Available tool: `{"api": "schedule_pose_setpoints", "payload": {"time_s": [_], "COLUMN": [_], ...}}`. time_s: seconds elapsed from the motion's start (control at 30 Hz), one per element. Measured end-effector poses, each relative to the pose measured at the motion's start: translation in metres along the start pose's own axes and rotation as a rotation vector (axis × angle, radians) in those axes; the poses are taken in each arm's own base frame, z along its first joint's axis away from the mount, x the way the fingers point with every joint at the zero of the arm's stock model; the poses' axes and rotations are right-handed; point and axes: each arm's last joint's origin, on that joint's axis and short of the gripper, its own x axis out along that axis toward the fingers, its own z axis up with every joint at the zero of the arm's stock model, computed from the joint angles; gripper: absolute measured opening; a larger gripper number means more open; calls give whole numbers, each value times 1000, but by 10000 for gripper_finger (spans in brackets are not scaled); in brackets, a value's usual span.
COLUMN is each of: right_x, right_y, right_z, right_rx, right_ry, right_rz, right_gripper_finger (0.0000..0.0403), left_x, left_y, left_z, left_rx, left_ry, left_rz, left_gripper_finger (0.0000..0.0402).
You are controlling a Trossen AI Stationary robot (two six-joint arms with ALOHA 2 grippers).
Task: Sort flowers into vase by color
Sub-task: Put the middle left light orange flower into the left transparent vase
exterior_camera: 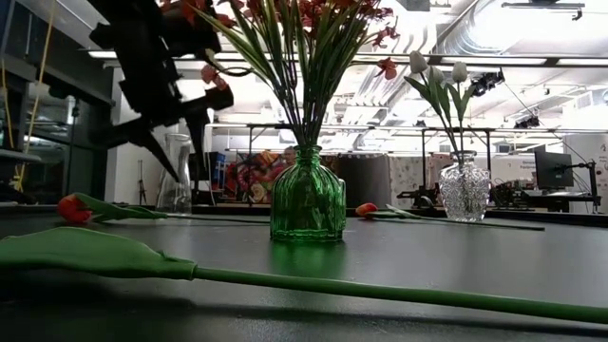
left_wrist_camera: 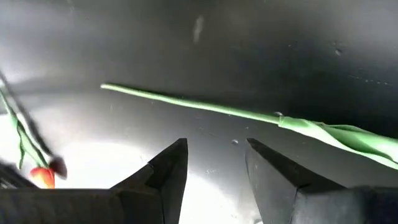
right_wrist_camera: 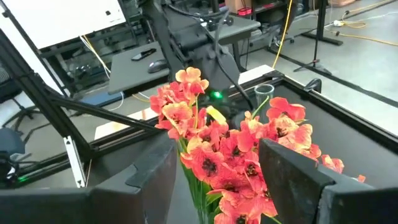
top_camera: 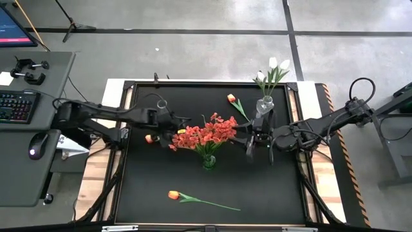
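Pickup is being lined up: left gripper (left_wrist_camera: 214,168), fingers parted and empty, is hovering over the long green stem (left_wrist_camera: 249,115) of the orange tulip (top_camera: 149,138) lying left of the green glass vase (top_camera: 209,161). Stem should be centred between the fingers before closing. Right gripper (top_camera: 259,143), also open, is waiting beside the red blossoms (top_camera: 206,133).

The floor (top_camera: 193,45) is gray with dark lines. A gray desk (top_camera: 29,129) holds a keyboard (top_camera: 16,106) and a mouse (top_camera: 37,144). Bright lights (exterior_camera: 560,62) shine on the ceiling. A monitor (exterior_camera: 553,169) stands far back.
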Motion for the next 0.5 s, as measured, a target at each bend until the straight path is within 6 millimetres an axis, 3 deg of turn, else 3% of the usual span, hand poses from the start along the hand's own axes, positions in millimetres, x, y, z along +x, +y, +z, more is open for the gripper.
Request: {"api": "schedule_pose_setpoints", "payload": {"time_s": [0.3, 0.5], "right_x": [0, 0], "right_y": [0, 0], "right_z": [0, -1], "right_rx": [-74, -135], "right_ry": [4, 9], "right_rz": [4, 8], "right_gripper_finger": [216, 216], "left_x": [14, 36], "left_y": [1, 0], "left_z": [-2, -5], "left_rx": [164, 332], "left_ry": [12, 22], "left_rz": [-30, -102], "left_gripper_finger": [146, 146]}}
